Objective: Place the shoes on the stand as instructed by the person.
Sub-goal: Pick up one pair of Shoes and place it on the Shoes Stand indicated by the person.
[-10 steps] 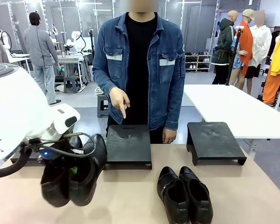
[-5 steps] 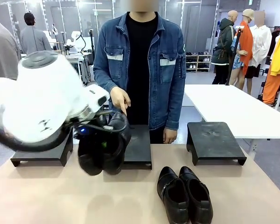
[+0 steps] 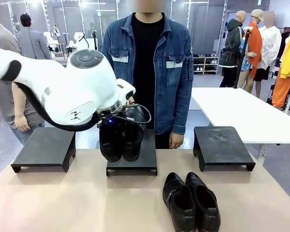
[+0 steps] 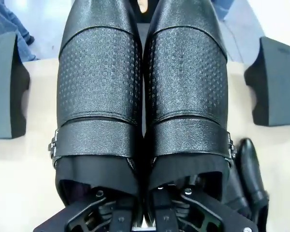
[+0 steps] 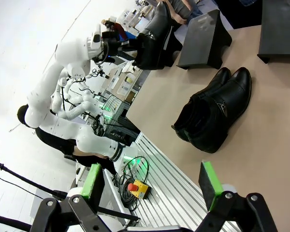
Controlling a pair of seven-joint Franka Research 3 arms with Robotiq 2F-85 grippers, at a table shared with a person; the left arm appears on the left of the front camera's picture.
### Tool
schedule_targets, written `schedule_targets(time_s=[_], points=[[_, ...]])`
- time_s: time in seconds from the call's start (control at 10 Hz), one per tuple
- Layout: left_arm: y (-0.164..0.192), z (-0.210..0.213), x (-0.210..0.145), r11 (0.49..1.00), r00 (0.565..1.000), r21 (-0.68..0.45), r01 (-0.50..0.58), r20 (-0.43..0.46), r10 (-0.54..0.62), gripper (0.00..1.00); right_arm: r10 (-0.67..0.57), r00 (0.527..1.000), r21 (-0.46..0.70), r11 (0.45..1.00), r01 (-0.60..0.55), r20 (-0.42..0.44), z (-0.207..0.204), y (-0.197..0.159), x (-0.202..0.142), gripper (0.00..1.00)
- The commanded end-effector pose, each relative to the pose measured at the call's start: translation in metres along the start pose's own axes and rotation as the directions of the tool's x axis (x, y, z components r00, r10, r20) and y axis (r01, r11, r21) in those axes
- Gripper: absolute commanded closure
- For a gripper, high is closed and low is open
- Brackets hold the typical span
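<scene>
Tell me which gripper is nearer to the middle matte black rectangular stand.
Left. The left gripper, shut on a pair of glossy black leather shoes, hangs above that stand; the open right gripper sits far back, off the table's near edge.

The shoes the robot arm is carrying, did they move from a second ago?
Yes. The held shoes went right and farther back, from in front of the left stand to over the middle stand.

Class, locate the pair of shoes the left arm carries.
In the front view, the held pair hangs heels-down from the left gripper above the middle stand, left of the other pair.
</scene>
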State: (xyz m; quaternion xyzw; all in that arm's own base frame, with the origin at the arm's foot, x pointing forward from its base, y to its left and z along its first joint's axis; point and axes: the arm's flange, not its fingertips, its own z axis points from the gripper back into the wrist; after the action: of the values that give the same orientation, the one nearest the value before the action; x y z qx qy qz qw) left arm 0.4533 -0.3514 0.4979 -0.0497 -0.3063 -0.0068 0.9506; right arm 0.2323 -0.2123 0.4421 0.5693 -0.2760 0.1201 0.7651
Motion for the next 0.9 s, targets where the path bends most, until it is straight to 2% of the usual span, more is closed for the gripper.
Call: schedule_targets(time_s=[0.0, 0.3, 0.8], points=[[-0.026, -0.025, 0.018, 0.999, 1.0, 0.033, -0.007, 0.015, 0.006, 0.91, 0.024, 1.0, 0.01, 1.0, -0.024, 0.014, 0.001, 0.0, 0.002, 0.0], [-0.03, -0.062, 0.029, 0.999, 0.998, 0.033, 0.0, 0.062, -0.002, 0.91, 0.024, 1.0, 0.01, 1.0, -0.024, 0.014, 0.001, 0.0, 0.002, 0.0], [-0.032, -0.101, 0.038, 1.0, 0.999, 0.03, 0.009, 0.04, -0.01, 0.91, 0.024, 1.0, 0.01, 1.0, -0.024, 0.014, 0.001, 0.0, 0.002, 0.0]])
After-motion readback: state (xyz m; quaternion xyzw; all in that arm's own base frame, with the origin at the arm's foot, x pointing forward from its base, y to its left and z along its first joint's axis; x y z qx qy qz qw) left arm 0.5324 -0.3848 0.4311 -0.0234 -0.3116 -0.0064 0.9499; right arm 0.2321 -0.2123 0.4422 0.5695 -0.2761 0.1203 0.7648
